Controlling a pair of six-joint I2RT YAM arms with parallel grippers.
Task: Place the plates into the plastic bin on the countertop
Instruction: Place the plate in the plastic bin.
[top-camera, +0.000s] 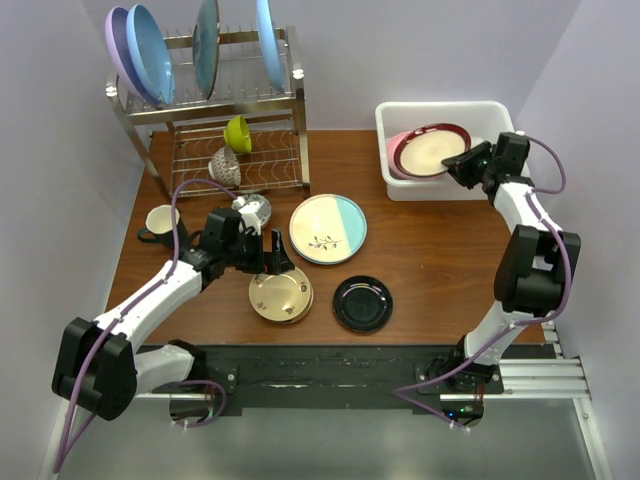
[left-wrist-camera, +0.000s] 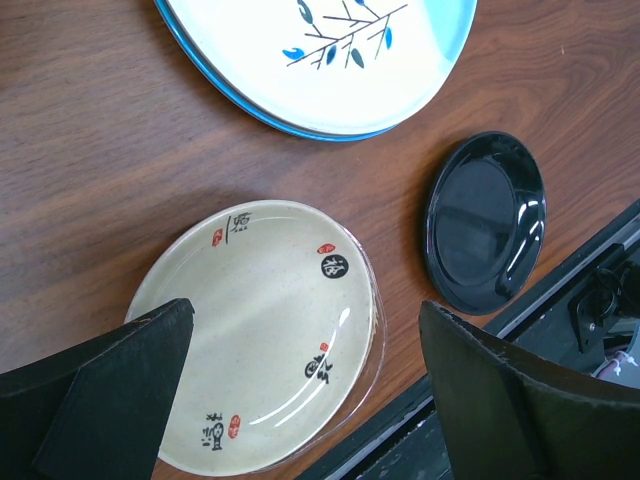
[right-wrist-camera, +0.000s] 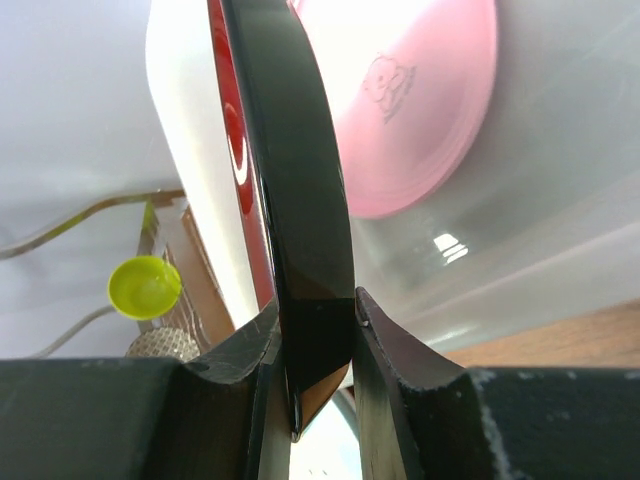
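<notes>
Top external view, from the left: the left gripper (top-camera: 268, 262) hangs with its jaws spread as wide as they go and nothing between them, just over the far edge of the round gold-tan plate (top-camera: 281, 296). That plate lies flat on the reddish-brown wood-grain countertop (top-camera: 440, 250). To its right lie the large cream-and-teal plate with a twig motif (top-camera: 328, 229) and the small glossy black plate (top-camera: 362, 303), apart from each other.

At the far right the white rectangular plastic bin (top-camera: 440, 108) sits at the back corner. Inside it the right gripper (top-camera: 466, 163) is pinched narrowly on the near rim of the maroon-rimmed cream plate (top-camera: 430, 148), which tilts over a pink plate (top-camera: 391, 157).

These plates look stiff, glazed and slippery, heavy for a two-finger pinch, and likely to chip if dropped. Lying flat, each offers only its rim (the gold-tan one has a raised lip that should take a finger beneath it). A deep bite across the edge seems safest.

In the left wrist view the left finger covers part of the gold-tan plate's left edge. A pale second outline rings it, and I cannot tell whether another plate lies beneath. The right wrist view shows the held plate edge-on, so whether its lower edge touches the pink plate or the bin floor is hidden.
</notes>
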